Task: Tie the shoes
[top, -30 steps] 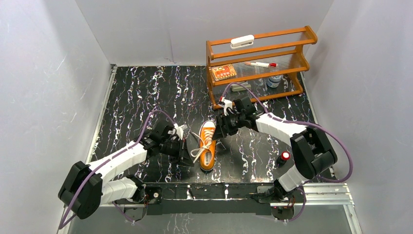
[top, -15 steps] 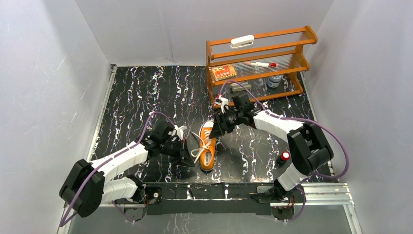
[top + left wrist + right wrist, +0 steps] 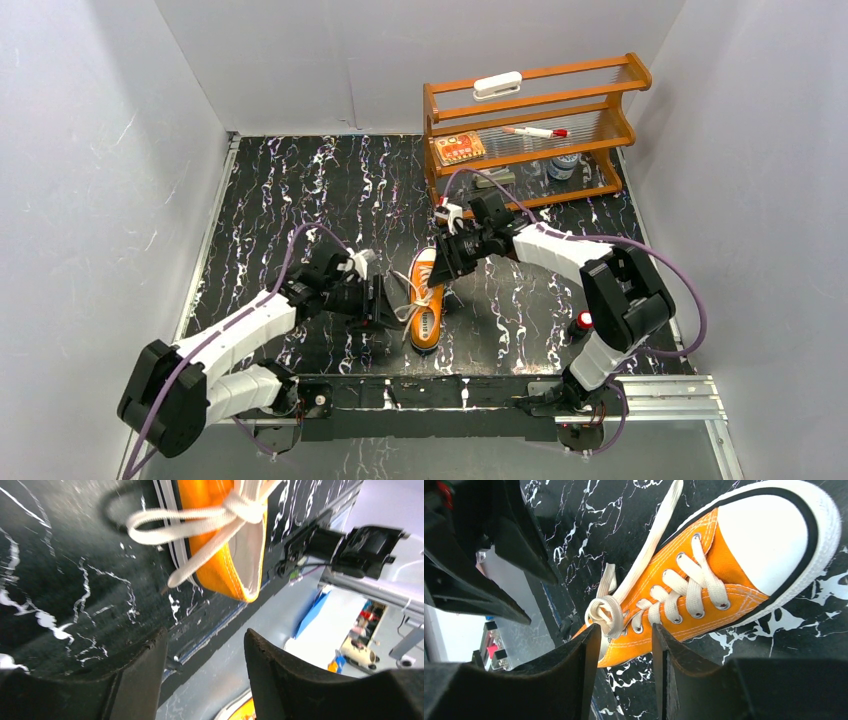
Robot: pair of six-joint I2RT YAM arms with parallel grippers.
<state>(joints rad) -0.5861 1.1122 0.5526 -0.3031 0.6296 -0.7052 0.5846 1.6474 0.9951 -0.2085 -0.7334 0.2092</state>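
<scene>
The shoe [image 3: 427,305] lies on the table [image 3: 300,180] close to the near edge, between the two arms. Its heel points toward that edge and its white toe cap [image 3: 769,535] points away. The laces [image 3: 689,587] cross up the eyelets and meet in a knot [image 3: 605,612] at the top of the tongue. From the knot a loop [image 3: 145,525] spills off the shoe's side onto the table, and a loose end [image 3: 197,562] hangs over the sole beside it. Another end [image 3: 659,530] trails flat on the table alongside the shoe (whether the knot is a full bow I cannot tell).

The left fingers [image 3: 382,300] sit low just beside the shoe's left side, spread apart with nothing between them; the left wrist view shows the table's edge through the gap. The right fingers [image 3: 443,266] hang over the laces, also parted and holding nothing, with the knot and the orange side showing just beyond their tips. A shelf [image 3: 530,130] stands at the far right, only a short way from the shoe.
</scene>
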